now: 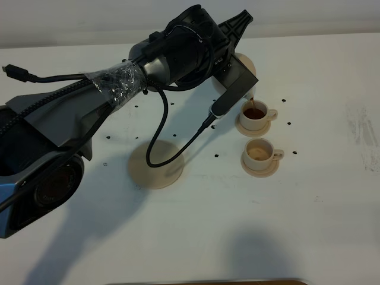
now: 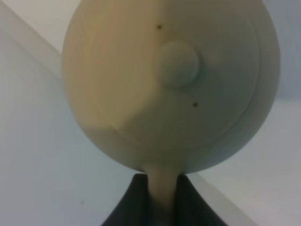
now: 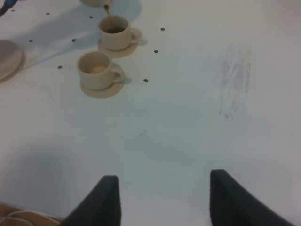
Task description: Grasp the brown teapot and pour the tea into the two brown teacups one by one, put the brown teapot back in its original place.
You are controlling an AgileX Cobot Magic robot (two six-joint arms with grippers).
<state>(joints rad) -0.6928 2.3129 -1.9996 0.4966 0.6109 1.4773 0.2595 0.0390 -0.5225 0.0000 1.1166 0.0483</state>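
My left gripper is shut on the loop handle of the brown teapot and holds it tilted above the far teacup. A thin stream of tea runs from the spout into that cup, which holds dark tea. The arm hides most of the pot in the exterior view. In the left wrist view the teapot fills the frame, its handle between the dark fingers. The near teacup on its saucer looks empty. The large saucer lies bare. My right gripper is open and empty, well short of the cups.
Small dark dots mark the white table around the cups. A black cable hangs from the left arm over the large saucer. A faint scuffed patch lies right of the cups.
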